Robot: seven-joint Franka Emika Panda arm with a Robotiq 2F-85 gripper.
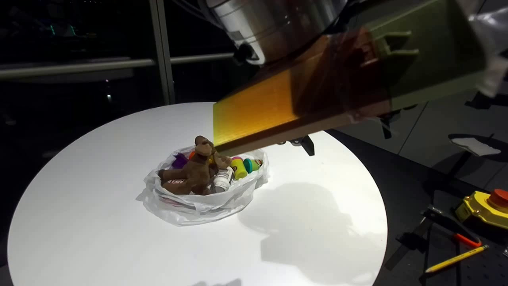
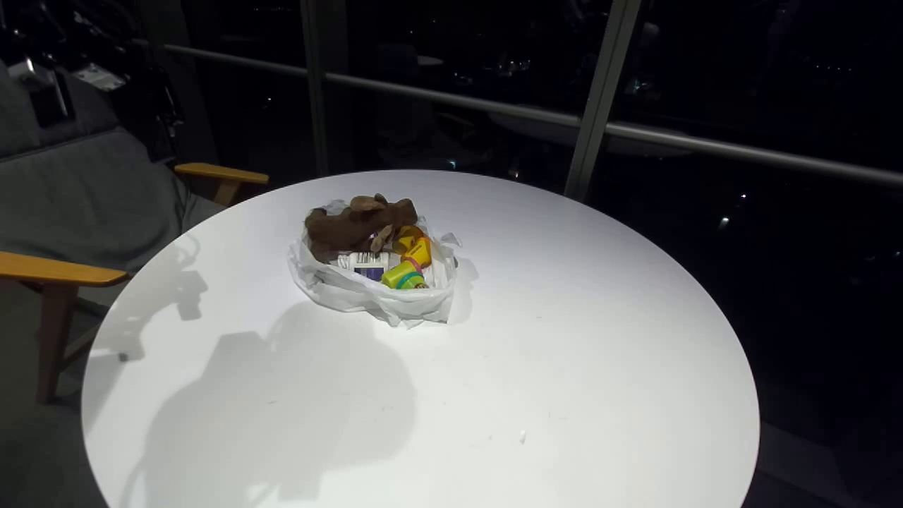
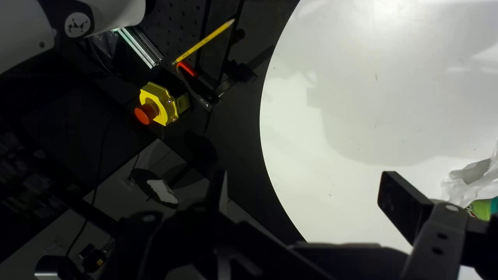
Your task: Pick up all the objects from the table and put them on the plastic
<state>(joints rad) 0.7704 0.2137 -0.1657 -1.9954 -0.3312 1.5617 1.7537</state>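
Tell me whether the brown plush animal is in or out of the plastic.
In. In both exterior views the brown plush animal lies within the plastic, whose crumpled edge shows in front of and behind it.

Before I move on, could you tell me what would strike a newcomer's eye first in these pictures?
Probably the big orange block slanting across the upper right of an exterior view. Next, the brown plush animal among colourful toys in the crumpled plastic, then the red button on its yellow box, off the round table.
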